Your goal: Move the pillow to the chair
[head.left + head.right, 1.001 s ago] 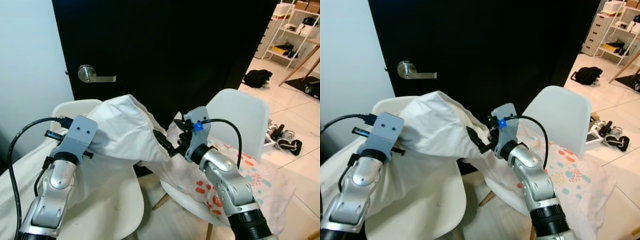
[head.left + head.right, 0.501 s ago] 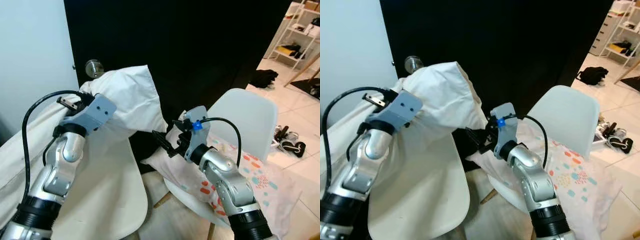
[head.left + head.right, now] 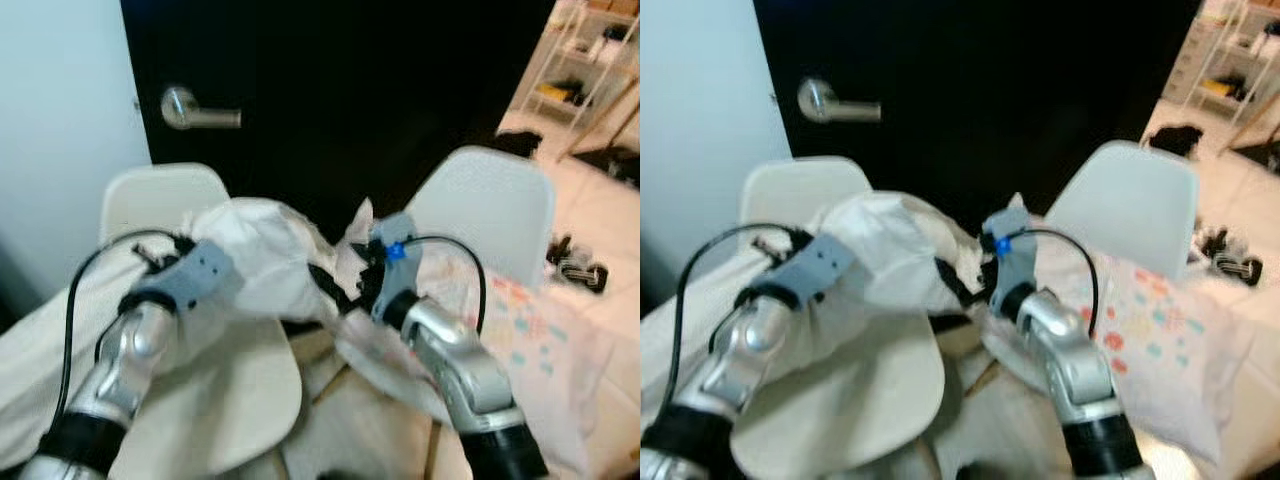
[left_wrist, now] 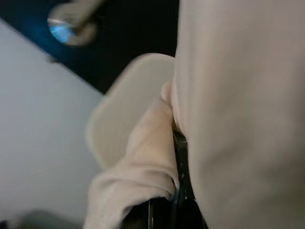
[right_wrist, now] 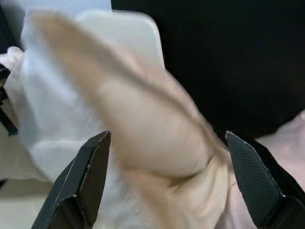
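The left gripper clamps the white pillow over the left chair; the right gripper, jaws spread, has the pillow's corner between its fingers

White pillow over chair

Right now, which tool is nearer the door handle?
Left. The left tool, buried in the pillow, sits below the handle; the right tool is lower and farther right, open beside the pillow.
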